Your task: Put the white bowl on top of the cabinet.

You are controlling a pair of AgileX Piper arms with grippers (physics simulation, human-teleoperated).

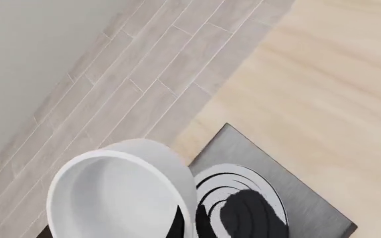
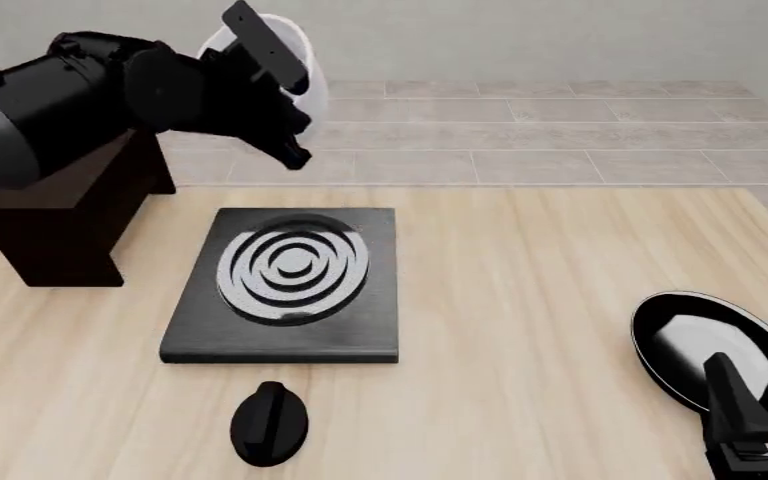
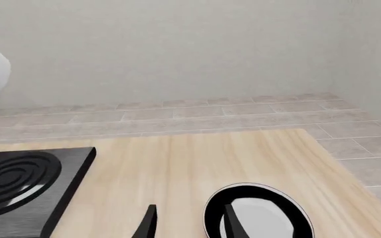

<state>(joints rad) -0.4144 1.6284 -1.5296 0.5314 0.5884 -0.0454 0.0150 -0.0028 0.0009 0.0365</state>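
While the left tool (image 2: 275,75) seems to grip the white bowl (image 2: 281,50) aloft, we see the cabinet (image 2: 64,215) to the left of it; the right tool (image 2: 758,425) is open.

Left arm (image 2: 51,100): bulky rounded links, matte black shading to grey on the nearest section. Left gripper (image 2: 277,85): flat, angular black fingers, no markings visible. Right gripper (image 2: 758,420): same black finish, slim tapered fingers (image 3: 147,223) with dark edges. No cables or screws discernible.
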